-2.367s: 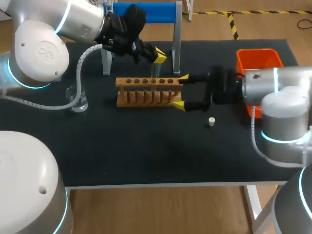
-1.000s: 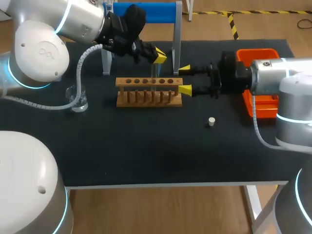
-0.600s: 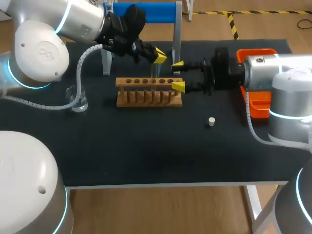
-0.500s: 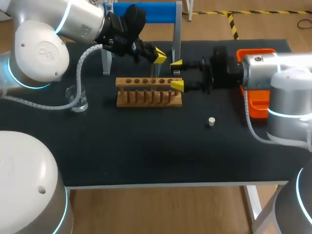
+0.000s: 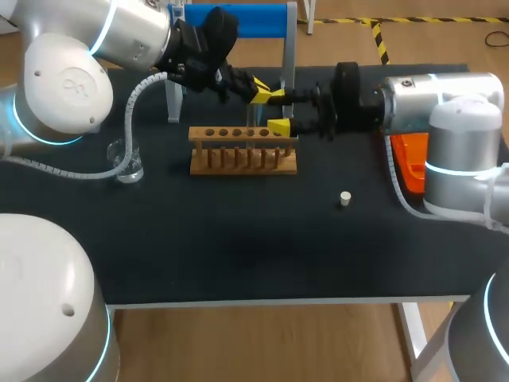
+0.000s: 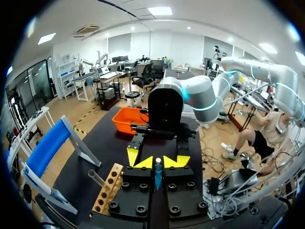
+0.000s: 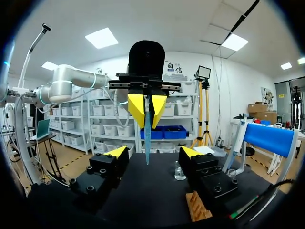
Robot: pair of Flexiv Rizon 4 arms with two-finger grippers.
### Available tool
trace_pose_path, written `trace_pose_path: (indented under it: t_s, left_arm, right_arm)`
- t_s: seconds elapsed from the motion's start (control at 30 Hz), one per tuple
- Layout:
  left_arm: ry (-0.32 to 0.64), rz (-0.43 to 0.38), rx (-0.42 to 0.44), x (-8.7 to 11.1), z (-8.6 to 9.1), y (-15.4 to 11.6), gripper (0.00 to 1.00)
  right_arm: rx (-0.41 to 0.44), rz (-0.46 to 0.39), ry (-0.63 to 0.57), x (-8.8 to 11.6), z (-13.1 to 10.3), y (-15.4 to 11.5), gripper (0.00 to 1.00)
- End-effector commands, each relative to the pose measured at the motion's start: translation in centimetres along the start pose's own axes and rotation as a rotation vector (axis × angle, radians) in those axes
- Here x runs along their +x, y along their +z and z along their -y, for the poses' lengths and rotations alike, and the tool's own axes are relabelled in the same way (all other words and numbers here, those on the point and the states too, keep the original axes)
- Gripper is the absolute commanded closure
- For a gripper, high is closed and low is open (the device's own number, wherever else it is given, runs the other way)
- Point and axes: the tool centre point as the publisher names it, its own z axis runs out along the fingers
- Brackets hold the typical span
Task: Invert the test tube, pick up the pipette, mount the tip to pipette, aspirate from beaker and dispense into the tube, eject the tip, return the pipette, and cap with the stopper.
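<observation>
Above the wooden rack [image 5: 242, 151], the left gripper [image 5: 261, 94] is clenching the top of the pipette, which is hanging down toward the rack's holes. The right gripper [image 5: 280, 111] is moving in with its fingers spread, the pipette just ahead of them and untouched. Thin plastic like this is probably going to feel light and slick. A gentle pinch at mid-length, below the other fingers, is looking wisest. The stopper [image 5: 344, 198] is lying well apart on the table [image 5: 238, 255].
</observation>
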Motion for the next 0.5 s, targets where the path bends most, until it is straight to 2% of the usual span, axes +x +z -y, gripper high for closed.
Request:
trace_pose_path:
  t_s: [0.03,0.23,0.5]
  left_arm:
    - [-0.001,-0.001,-0.002,-0.04,0.05,0.01,1.00]
    - [-0.001,-0.001,-0.002,-0.04,0.05,0.01,1.00]
    - [-0.001,-0.001,-0.002,-0.04,0.05,0.01,1.00]
  right_arm:
    - [-0.001,-0.010,0.002,-0.25,0.02,0.39,0.34]
    - [-0.004,-0.005,0.006,0.04,-0.12,0.77,0.36]
    - [-0.002,-0.003,0.006,0.35,-0.51,1.32,0.47]
